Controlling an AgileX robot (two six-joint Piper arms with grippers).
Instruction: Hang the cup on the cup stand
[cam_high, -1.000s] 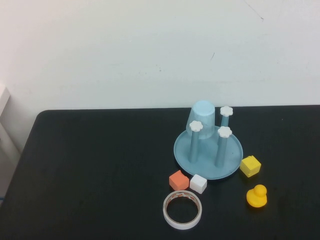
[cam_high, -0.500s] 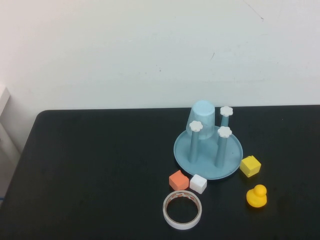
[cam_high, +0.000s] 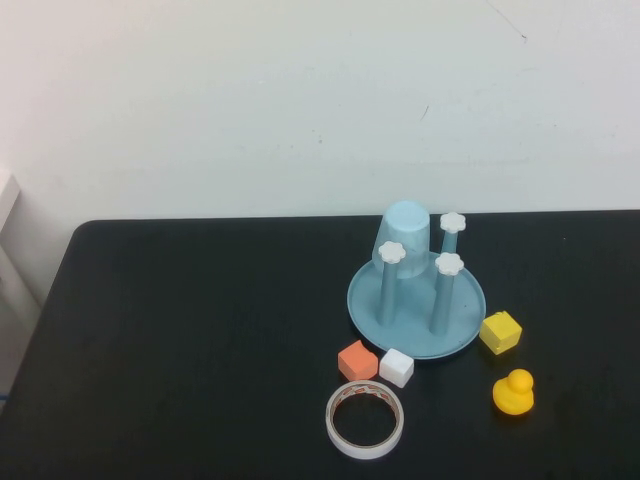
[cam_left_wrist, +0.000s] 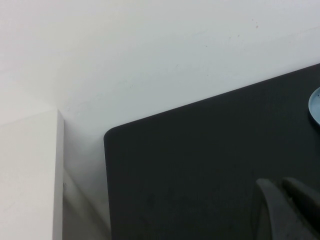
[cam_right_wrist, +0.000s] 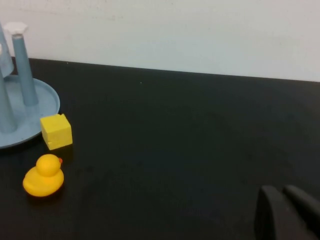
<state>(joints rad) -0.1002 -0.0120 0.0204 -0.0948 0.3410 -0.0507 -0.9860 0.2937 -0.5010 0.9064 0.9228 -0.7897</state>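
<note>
the cup (cam_high: 405, 234) sits upside down over the far-left post of the cup stand (cam_high: 465, 310), so the hanging looks done. both arms are parked off the high view: left gripper (cam_left_wrist: 289, 209) and right gripper (cam_right_wrist: 285, 215) show fingers together, holding nothing. the black table (cam_high: 200, 340) meets a white wall (cam_high: 300, 100); tape ring (cam_high: 365, 419), blocks and yellow duck (cam_high: 514, 392) lie near.

A: How much of the robot's own body shows?

B: Very little. The left hand (cam_left_wrist: 289, 210) is two dark grey, matte fingers with rounded tips, pressed side by side.

A: And the other one?

B: The right hand (cam_right_wrist: 286, 212) looks the same: two dark, smooth, rounded fingers set together. No cables, screws or markings can be made out on either.
</note>
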